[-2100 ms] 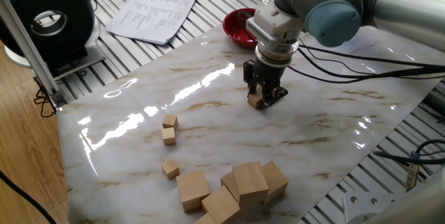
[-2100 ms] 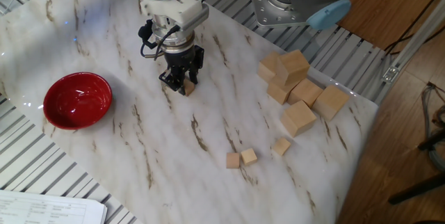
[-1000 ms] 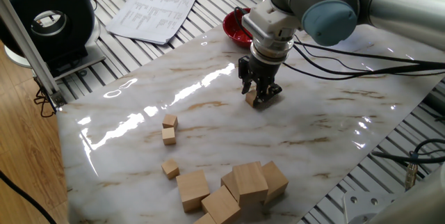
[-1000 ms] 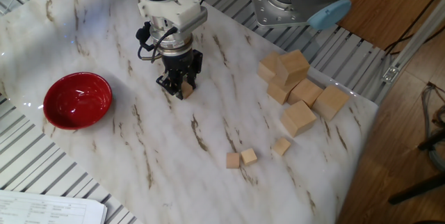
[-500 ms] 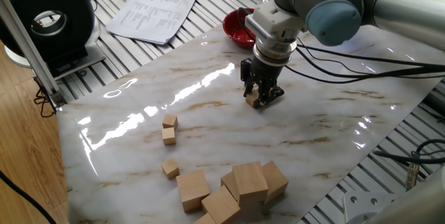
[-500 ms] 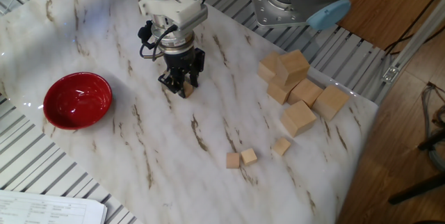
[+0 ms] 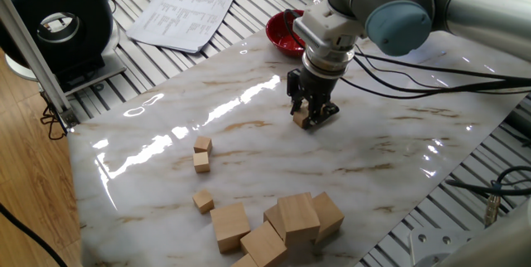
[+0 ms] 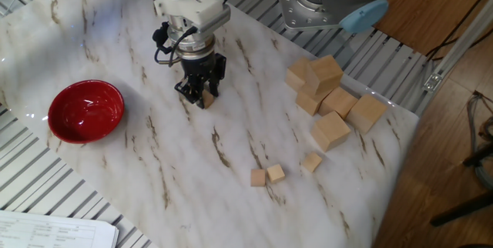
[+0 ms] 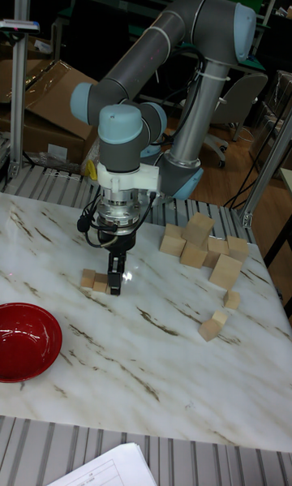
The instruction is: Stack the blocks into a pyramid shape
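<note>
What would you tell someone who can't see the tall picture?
A grey robot arm's gripper reaches down to small wooden blocks on a marble table. A red bowl sits at the left edge, and bigger wooden cubes are piled to the right.

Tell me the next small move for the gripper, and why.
Probably open the jaws and lift straight up. The gripper is down at the marble table and appears closed on a small block. The tall view shows two row blocks right beside the gripper, likely the pyramid's base. Three loose small blocks wait to be fetched.
</note>
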Tool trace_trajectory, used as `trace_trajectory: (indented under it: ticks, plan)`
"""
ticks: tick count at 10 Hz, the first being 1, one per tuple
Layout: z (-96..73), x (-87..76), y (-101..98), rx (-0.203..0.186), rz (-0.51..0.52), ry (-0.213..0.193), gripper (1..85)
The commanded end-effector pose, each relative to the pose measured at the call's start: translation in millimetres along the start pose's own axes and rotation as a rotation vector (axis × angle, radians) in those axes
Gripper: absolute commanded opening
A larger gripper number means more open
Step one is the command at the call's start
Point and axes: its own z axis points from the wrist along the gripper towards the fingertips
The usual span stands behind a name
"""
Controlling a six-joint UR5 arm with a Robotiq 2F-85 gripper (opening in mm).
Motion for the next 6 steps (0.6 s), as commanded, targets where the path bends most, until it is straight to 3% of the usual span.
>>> trace_trajectory:
  ticks: [1,4,6]
  plan:
    - [-1.3,-1.0,-5.5,0.017,0.004,-0.007,45.7]
    - [-2.2,3.1,-4.4,0.015,-0.011,0.008,49.7]
    - [-2.9,0.3,-3.5,0.013,-0.01,-0.002,52.7]
